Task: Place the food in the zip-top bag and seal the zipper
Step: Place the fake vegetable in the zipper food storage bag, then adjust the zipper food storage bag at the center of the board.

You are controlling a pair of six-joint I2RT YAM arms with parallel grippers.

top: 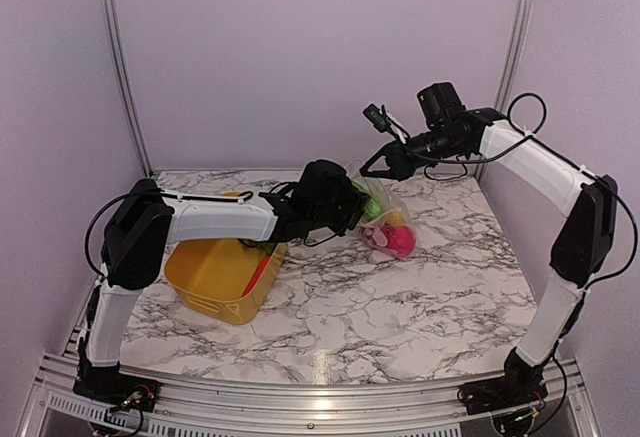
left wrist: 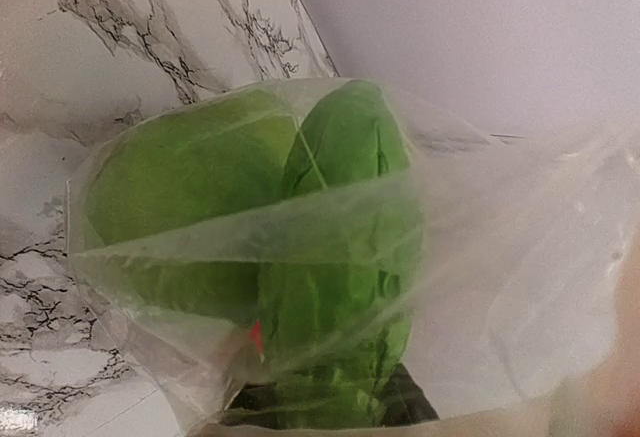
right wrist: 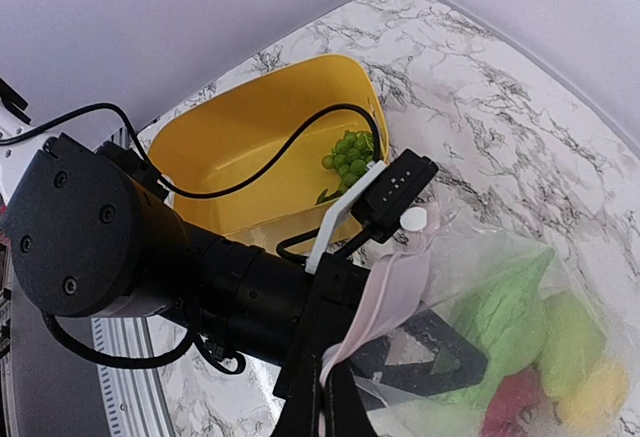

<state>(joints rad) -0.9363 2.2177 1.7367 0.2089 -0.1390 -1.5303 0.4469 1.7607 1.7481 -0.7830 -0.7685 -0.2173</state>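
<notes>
The clear zip-top bag [top: 385, 219] stands open at the table's middle. It holds red [top: 398, 242], yellow [top: 395, 219] and green food pieces. My right gripper [top: 372, 165] is shut on the pink zipper strip [right wrist: 395, 282] and holds the mouth edge up; in its wrist view the jaws [right wrist: 328, 382] pinch the strip. My left gripper [top: 352, 207] reaches into the bag mouth. In its wrist view its dark fingers [left wrist: 250, 402] flank a green leafy vegetable [left wrist: 340, 157] seen through the plastic, beside a rounder green piece [left wrist: 180, 187]. Green grapes [right wrist: 350, 152] lie in the yellow bin.
The yellow bin [top: 205, 277] sits left of the bag under my left arm, with a red piece [top: 258, 275] inside. It also shows in the right wrist view [right wrist: 230, 147]. Walls close the back and both sides. Marble table surface lies in front of the bag.
</notes>
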